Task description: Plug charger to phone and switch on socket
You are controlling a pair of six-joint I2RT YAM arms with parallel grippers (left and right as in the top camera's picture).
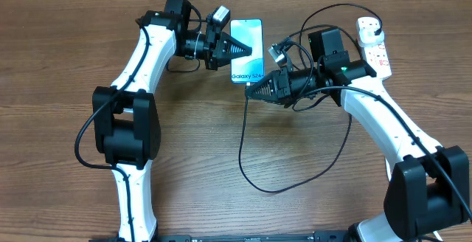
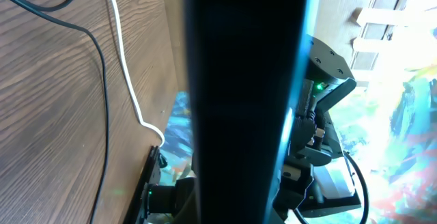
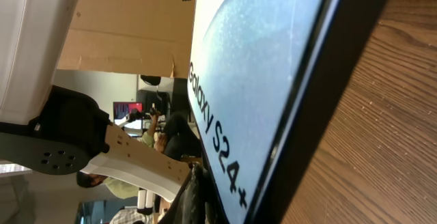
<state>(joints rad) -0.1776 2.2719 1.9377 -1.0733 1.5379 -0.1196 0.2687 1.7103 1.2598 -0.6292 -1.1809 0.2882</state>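
The phone (image 1: 249, 34) is held up over the back middle of the table, its light blue screen reading "Galaxy S24". My left gripper (image 1: 245, 48) reaches in from the left and is shut on the phone's front and back. The phone's dark edge (image 2: 239, 80) fills the middle of the left wrist view. My right gripper (image 1: 252, 92) is shut on the charger's connector tip at the phone's near end. The screen (image 3: 273, 67) fills the middle of the right wrist view, with a dark shape (image 3: 196, 197) at its lower edge. The black charger cable (image 1: 245, 146) loops toward me and back to the socket (image 1: 376, 49), where its plug (image 1: 371, 26) sits.
A small white and grey part (image 1: 277, 51) with black wires sits between the phone and the right arm. A thick white lead (image 2: 121, 60) and a black cable (image 2: 102, 87) run over the wood in the left wrist view. The charger's loop (image 1: 287, 189) lies at the front middle.
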